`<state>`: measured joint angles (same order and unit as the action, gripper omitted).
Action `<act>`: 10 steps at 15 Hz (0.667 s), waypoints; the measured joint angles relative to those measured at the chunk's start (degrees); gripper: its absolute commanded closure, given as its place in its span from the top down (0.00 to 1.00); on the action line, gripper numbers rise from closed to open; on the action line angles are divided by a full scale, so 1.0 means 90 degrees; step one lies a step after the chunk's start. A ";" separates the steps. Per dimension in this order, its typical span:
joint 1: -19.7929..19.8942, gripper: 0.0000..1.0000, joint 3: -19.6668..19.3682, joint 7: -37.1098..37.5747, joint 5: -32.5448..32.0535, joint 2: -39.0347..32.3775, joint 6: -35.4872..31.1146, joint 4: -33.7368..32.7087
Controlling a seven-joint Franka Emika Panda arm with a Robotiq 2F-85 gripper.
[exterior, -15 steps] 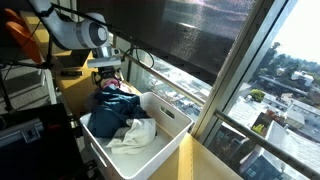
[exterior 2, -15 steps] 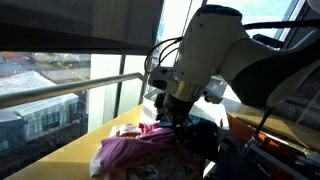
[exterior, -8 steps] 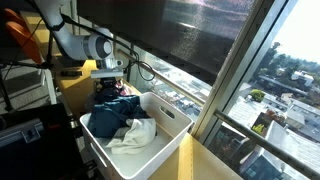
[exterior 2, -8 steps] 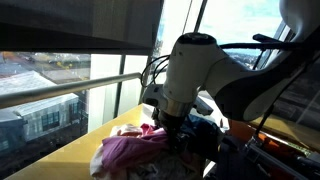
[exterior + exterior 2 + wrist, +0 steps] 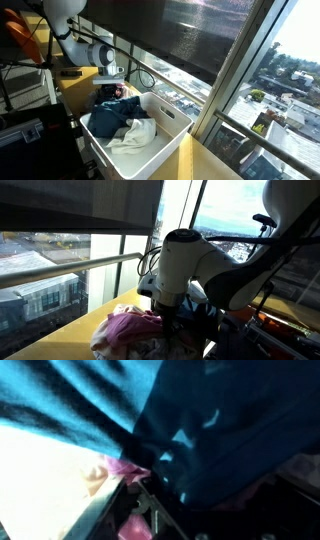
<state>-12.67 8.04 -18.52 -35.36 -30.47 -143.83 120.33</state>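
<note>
1. In an exterior view the gripper (image 5: 112,92) hangs with its fingers pointing down at the 10 o'clock corner of the white bin (image 5: 172,148), low over the heaped clothes.
2. The fingers are sunk among fabric folds in every view. They are partly open and closing, but I cannot tell whether they pinch anything.
3. The pink cloth (image 5: 128,330) lies bunched just beside the gripper, at its 8 o'clock in an exterior view. A yellow surface (image 5: 75,340) shows at the cloth's 9 o'clock.
4. In the wrist view the blue cloth (image 5: 200,430) fills most of the frame. A sliver of pink cloth peeks out just below centre, with pale fabric at 8 o'clock.
5. Inside the bin the blue cloth sits at the upper left and the white cloth (image 5: 135,135) lies at its 4 o'clock.
6. The window (image 5: 270,90) stands at the bin's 3 o'clock.
</note>
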 measured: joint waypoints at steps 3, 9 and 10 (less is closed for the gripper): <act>0.0001 0.08 0.0000 -0.0001 0.0002 -0.0003 0.0012 -0.0039; 0.0100 0.06 0.0001 -0.0017 0.0098 0.0183 0.0011 -0.0032; 0.0148 0.06 0.0001 -0.0027 0.0127 0.0292 0.0009 0.0004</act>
<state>-11.34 8.05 -18.77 -34.21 -27.84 -143.75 120.36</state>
